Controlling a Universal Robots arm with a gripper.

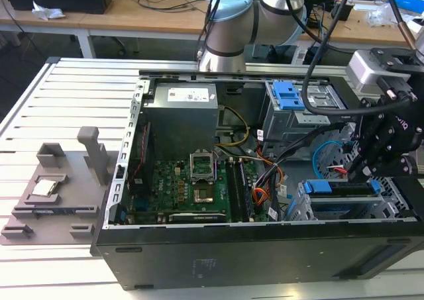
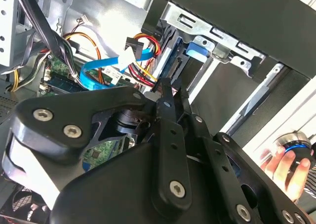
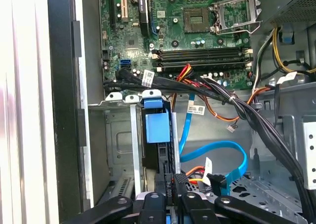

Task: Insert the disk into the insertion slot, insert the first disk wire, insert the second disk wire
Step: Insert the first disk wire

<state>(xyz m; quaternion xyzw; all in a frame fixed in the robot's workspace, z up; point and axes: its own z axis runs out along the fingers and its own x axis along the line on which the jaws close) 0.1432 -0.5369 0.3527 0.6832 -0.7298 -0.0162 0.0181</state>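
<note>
While the disk (image 1: 344, 189) sat caged, the gripper (image 1: 356, 175) pinched a black plug (image 3: 180, 178)

Though the computer case (image 1: 265, 247) lay open, the disk sat inside the insertion slot (image 1: 306, 210) at the exterior view's right. Over it the gripper held its jaws nearly together on the black plug with red and yellow wires, at the disk's end.

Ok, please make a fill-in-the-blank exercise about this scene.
1. The disk, sitting in the insertion slot, has a carrier coloured ____.
2. The gripper hangs over the end of the computer case at the exterior view's ____.
3. In the second wrist view, a person's ____ holds a round device.
Missing words: blue; right; hand.
</note>
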